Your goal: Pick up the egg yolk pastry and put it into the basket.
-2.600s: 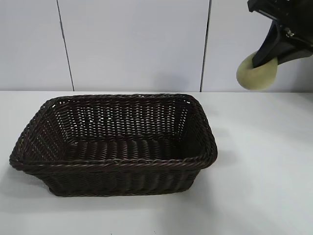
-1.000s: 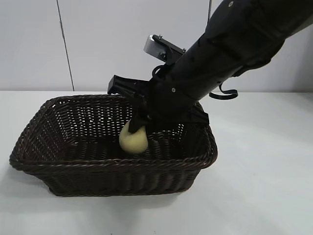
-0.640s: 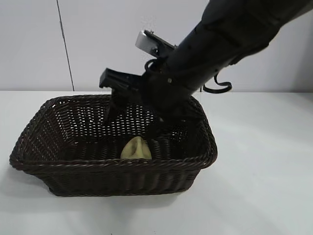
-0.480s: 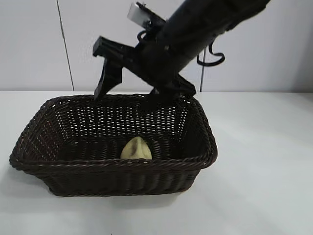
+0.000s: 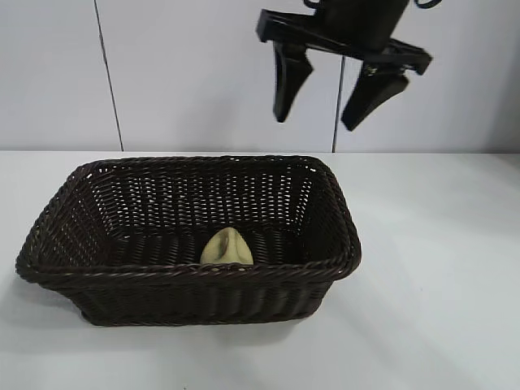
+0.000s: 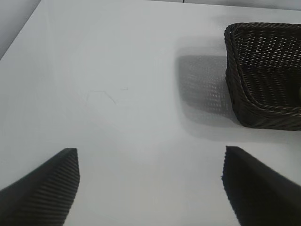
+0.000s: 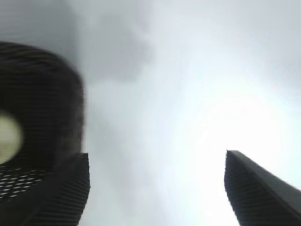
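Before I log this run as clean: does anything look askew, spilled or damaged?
Only one thing: the small pale yellow pastry inside the dark brown woven wicker basket seems tipped on edge against the near wall, not flat. The open right gripper hangs empty above.

egg yolk pastry (image 5: 227, 247) lower part hidden behind basket (image 5: 187, 276) front rim, right arm cut off at exterior top edge, right wrist view blurred, basket cropped in left wrist view

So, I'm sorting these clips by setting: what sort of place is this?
Probably a lab or test bench, not a kitchen: a bare white table against plain white wall panels, holding only a wicker basket with an egg yolk pastry inside, and an open right gripper overhead.
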